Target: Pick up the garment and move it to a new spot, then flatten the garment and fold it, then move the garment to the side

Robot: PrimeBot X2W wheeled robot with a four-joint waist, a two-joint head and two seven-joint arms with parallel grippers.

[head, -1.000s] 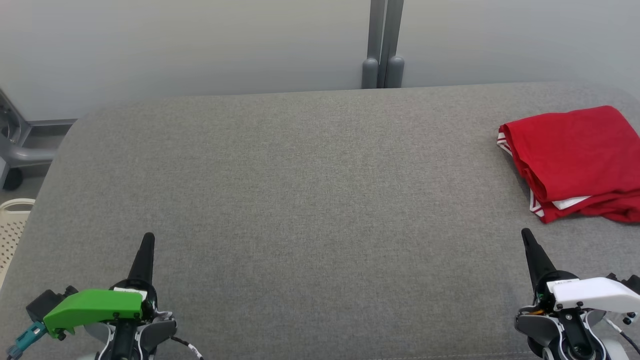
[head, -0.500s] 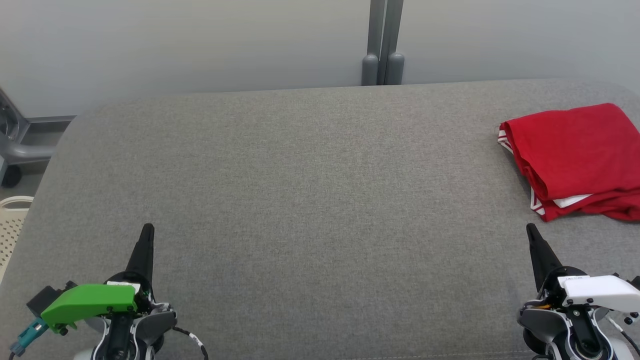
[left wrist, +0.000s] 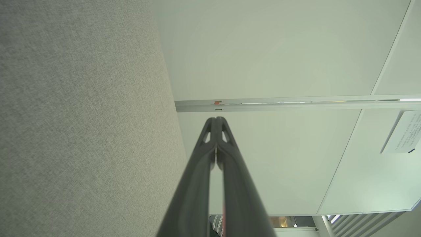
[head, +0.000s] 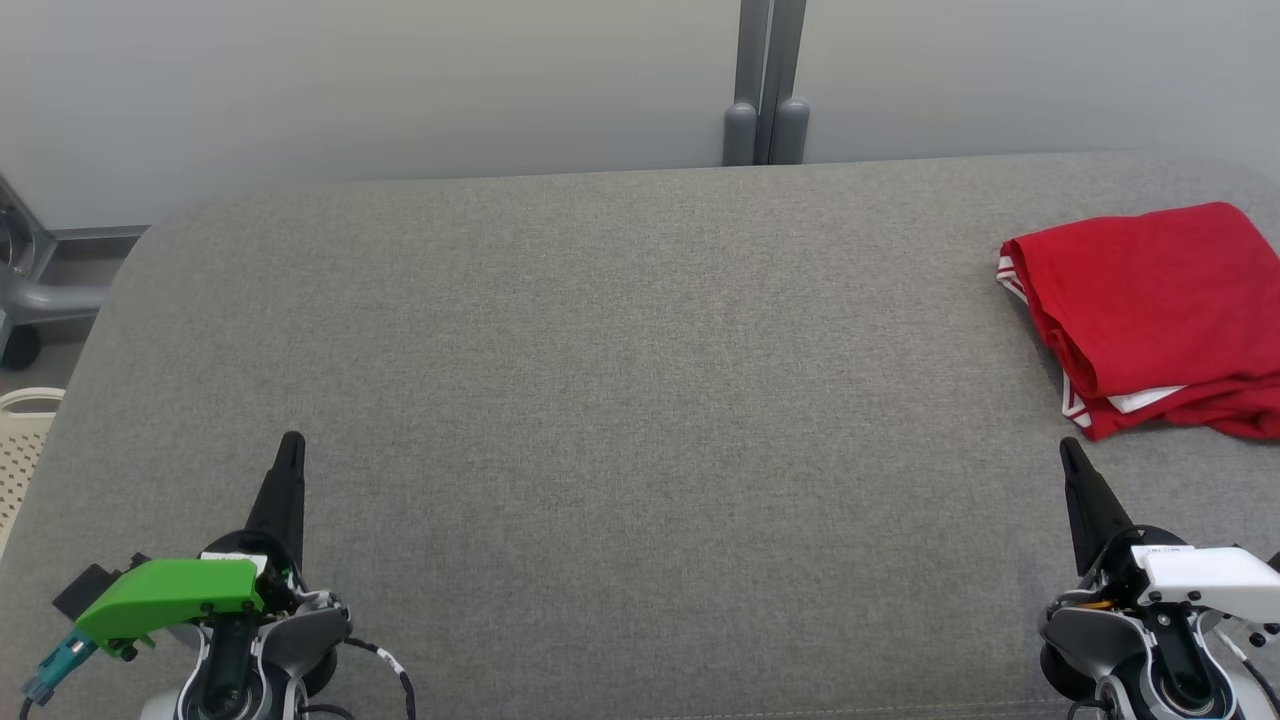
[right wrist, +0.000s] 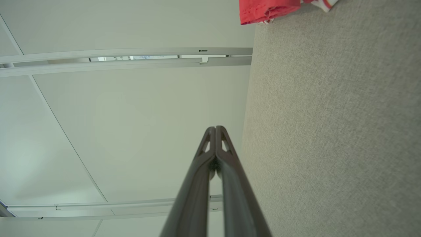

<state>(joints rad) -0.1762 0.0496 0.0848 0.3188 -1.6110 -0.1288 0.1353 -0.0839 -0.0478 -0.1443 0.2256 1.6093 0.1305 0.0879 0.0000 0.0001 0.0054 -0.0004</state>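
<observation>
The garment (head: 1150, 310), red with white trim, lies folded at the right edge of the grey fabric surface (head: 620, 380); a corner of the garment (right wrist: 266, 10) also shows at the top of the right wrist view. My left gripper (head: 291, 442) is at the lower left, shut and empty, its fingertips (left wrist: 216, 119) pressed together. My right gripper (head: 1068, 446) is at the lower right, shut and empty, just in front of the garment and apart from it. Its fingertips (right wrist: 215, 128) meet with nothing between them.
A pale wall with a grey post (head: 765, 90) stands behind the surface. At the far left are a cream perforated basket (head: 20, 450) and a grey wheeled frame (head: 30, 290).
The head view has shifted a little, so the surface and garment sit slightly higher. Both grippers stay shut and have risen a little in the view.
</observation>
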